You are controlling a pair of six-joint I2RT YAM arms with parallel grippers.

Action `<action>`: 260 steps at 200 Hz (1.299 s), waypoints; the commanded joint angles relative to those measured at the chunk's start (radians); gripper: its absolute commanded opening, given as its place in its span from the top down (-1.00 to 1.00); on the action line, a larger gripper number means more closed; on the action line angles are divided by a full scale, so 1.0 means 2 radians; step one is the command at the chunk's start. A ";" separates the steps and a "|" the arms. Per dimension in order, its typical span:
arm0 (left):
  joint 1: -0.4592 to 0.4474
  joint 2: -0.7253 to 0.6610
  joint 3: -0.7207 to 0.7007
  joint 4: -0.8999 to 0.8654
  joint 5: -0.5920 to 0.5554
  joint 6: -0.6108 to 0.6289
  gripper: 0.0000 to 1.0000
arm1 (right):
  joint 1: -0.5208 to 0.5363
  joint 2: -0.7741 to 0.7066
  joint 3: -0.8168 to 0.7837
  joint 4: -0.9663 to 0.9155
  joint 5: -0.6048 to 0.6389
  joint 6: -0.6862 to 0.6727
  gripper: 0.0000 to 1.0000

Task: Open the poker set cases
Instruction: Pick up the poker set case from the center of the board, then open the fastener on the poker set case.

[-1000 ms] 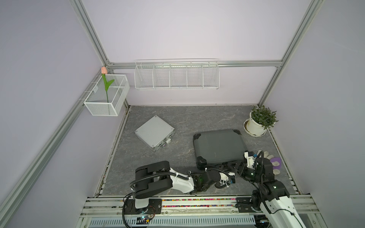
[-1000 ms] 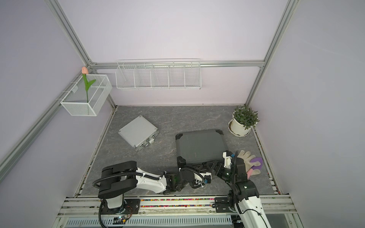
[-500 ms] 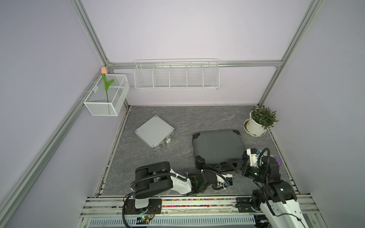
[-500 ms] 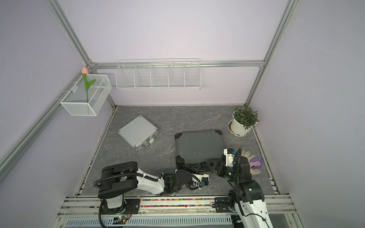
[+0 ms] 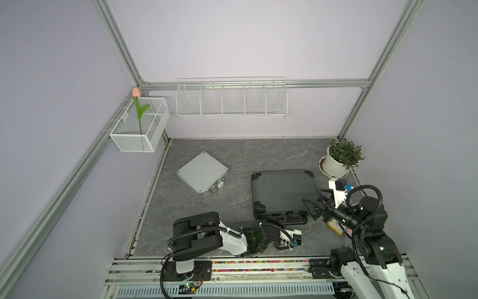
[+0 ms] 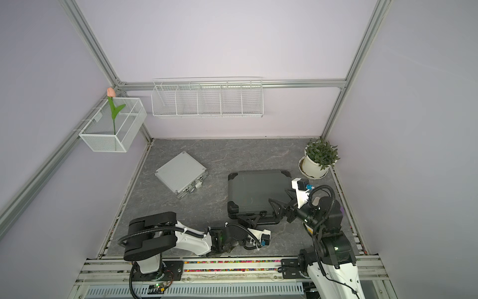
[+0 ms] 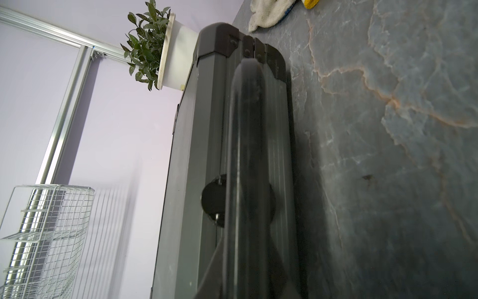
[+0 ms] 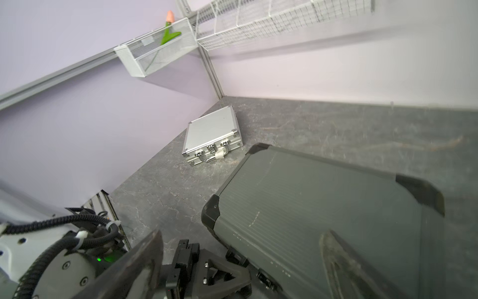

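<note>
Right gripper jaws wide apart over dark case front right corner, holding nothing. Left gripper jaws closed at handle; grip unclear.

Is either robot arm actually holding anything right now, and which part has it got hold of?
The left gripper looks clamped on the dark case by its front handle. The right gripper is open above that case, holding nothing.
</note>
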 commanded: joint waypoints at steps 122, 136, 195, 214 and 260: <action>0.048 -0.111 0.013 0.089 0.026 0.038 1.00 | 0.017 0.015 0.078 -0.221 0.053 -0.499 -0.95; 0.048 -0.107 0.012 0.099 0.023 0.043 1.00 | 0.017 0.005 0.077 -0.244 0.060 -0.535 -0.96; 0.048 -0.102 0.012 0.121 0.019 0.063 1.00 | 0.017 -0.009 0.046 -0.289 0.081 -0.618 -0.80; 0.048 -0.102 0.013 0.129 0.017 0.074 1.00 | 0.017 -0.008 0.030 -0.274 0.068 -0.623 -0.69; 0.049 -0.104 0.019 0.147 0.017 0.101 1.00 | 0.036 0.018 0.000 -0.225 0.052 -0.631 -0.44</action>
